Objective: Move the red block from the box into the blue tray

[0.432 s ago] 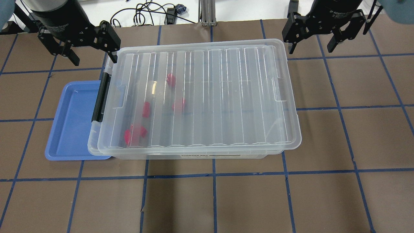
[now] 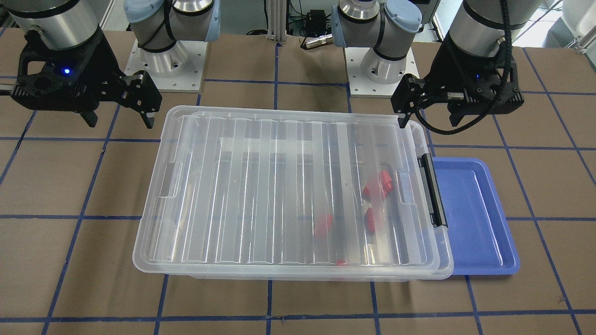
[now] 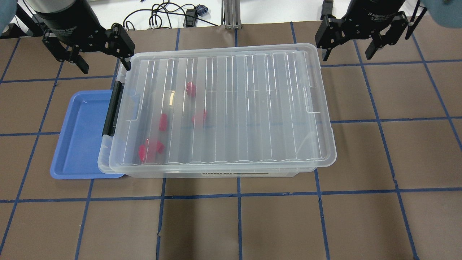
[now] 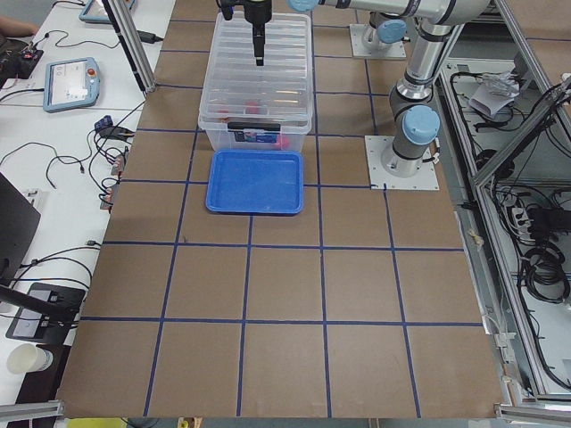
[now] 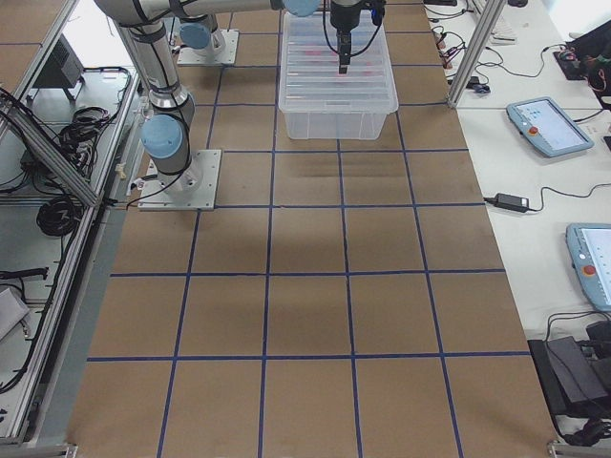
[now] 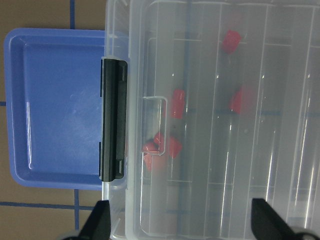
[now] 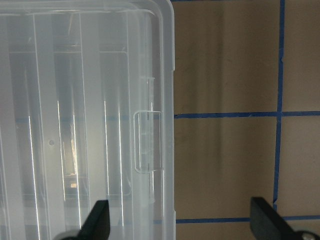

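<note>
Inside lidded box (image 3: pixel 252 108), red block (image 3: pixel 163 122) long axis parallel to black latch (image 3: pixel 112 108); left end effector (image 3: pixel 105 66), right end effector (image 3: pixel 347 55) wide

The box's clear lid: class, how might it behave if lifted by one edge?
The lid looks thin and wide, so it probably flexes, though its ribs should stiffen it. Likely light, being translucent plastic. The black latch over one end may hold it down.

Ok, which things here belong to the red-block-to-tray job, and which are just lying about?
Job: red blocks inside the lidded box, blue tray, left gripper, right gripper, both open.
Lying about: cables past the table's far edge, handheld screen on the side bench, paper cup.
</note>
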Robot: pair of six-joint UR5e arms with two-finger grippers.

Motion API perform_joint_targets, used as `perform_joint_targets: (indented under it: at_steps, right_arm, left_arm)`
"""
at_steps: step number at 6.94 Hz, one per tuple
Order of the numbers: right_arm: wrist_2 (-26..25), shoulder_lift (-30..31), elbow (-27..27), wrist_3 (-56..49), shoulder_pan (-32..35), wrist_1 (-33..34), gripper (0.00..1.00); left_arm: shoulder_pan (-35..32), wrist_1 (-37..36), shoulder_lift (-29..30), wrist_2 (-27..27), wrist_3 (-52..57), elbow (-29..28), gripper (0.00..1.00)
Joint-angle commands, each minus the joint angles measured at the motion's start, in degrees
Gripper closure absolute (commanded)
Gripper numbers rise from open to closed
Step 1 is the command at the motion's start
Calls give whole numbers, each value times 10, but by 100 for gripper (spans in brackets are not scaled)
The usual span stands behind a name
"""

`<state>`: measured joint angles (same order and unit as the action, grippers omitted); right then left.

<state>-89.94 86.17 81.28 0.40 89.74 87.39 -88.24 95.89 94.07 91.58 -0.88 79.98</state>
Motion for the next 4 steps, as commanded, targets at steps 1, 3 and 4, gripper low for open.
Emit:
perform_joint_targets:
  at_steps: [1, 3, 4]
  right_arm:
    - [2, 0, 1, 0, 0, 1, 0]
    - [6, -2, 4, -1, -1, 2, 0]
    - [6, -6, 9, -3, 0, 5, 0]
  left_arm:
    - [0, 0, 1, -1, 0, 0, 0]
    - [0, 0, 0, 0, 0, 0, 0]
    - [0, 0, 1, 0, 0, 0, 0]
